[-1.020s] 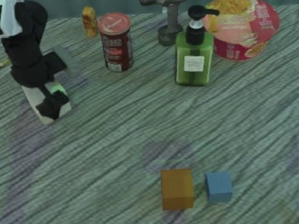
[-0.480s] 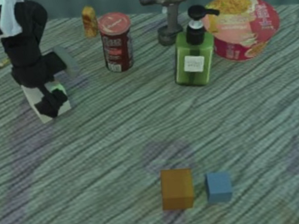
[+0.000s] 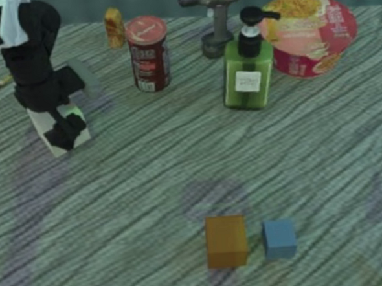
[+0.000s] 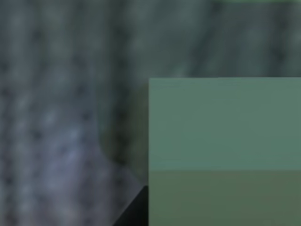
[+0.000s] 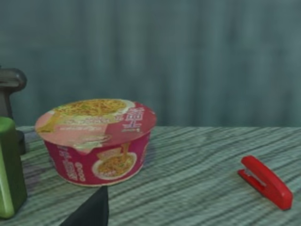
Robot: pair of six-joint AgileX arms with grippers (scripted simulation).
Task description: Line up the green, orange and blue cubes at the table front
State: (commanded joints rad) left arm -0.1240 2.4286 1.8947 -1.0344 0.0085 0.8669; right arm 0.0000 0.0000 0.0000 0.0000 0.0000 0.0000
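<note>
- The table (image 3: 179, 169), a wavy striped surface, filled the top view, with a red can (image 3: 148, 53), a green pump bottle (image 3: 247, 62), a noodle bowl (image 3: 311, 32) and a drill (image 3: 217, 18) standing along the upper edge.
- At the upper left of the frame the left gripper (image 3: 65, 129) sat low over the green cube (image 3: 74, 115); compared with a second before, it had crept slightly up-left and more pale green showed beside the fingers.
- The left wrist view was filled by the cube (image 4: 225, 141) right at the camera, so I judged the fingers pinching it, though the contact itself was hidden.
- The orange cube (image 3: 226, 241) and blue cube (image 3: 279, 239) lay side by side, apart, at the lower middle, unmoved.
- The right gripper was out of the top view; a dark fingertip (image 5: 91, 212) showed in its wrist view, grip state impossible to tell.
- The green cube looked the only one left to bring forward, likely beside the orange.
</note>
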